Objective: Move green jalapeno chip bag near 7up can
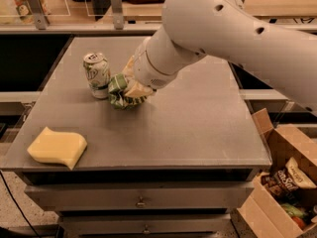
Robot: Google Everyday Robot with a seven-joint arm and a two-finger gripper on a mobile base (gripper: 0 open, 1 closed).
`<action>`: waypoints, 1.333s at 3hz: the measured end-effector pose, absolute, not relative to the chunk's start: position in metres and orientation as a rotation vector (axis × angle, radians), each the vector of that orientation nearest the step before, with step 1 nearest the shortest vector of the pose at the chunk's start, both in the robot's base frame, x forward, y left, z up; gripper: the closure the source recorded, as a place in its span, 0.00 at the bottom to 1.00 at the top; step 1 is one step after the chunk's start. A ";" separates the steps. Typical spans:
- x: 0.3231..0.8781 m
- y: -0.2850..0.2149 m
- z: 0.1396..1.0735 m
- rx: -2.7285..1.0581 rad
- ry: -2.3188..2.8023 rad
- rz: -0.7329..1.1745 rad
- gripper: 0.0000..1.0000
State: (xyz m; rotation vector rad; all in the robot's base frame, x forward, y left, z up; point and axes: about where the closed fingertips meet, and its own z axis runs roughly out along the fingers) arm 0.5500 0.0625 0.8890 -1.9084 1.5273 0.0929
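The 7up can [97, 75] stands upright on the grey table [188, 123], towards its back left. The green jalapeno chip bag [119, 90], crumpled green and white foil, is right beside the can on its right, at the table surface. My gripper [132, 86] is opening at the bag from the right, its pale fingers still round the foil. The big white arm reaches in from the upper right and hides part of the bag.
A yellow sponge [58, 147] lies near the table's front left corner. An open cardboard box [285, 182] with snack bags stands on the floor at the right. Drawers run below the table's front edge. A counter with clear stands runs behind.
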 end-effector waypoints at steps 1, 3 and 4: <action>0.556 0.065 0.878 -1.905 1.551 0.101 0.35; 0.554 0.066 0.880 -1.908 1.546 0.097 0.00; 0.554 0.066 0.880 -1.908 1.546 0.097 0.00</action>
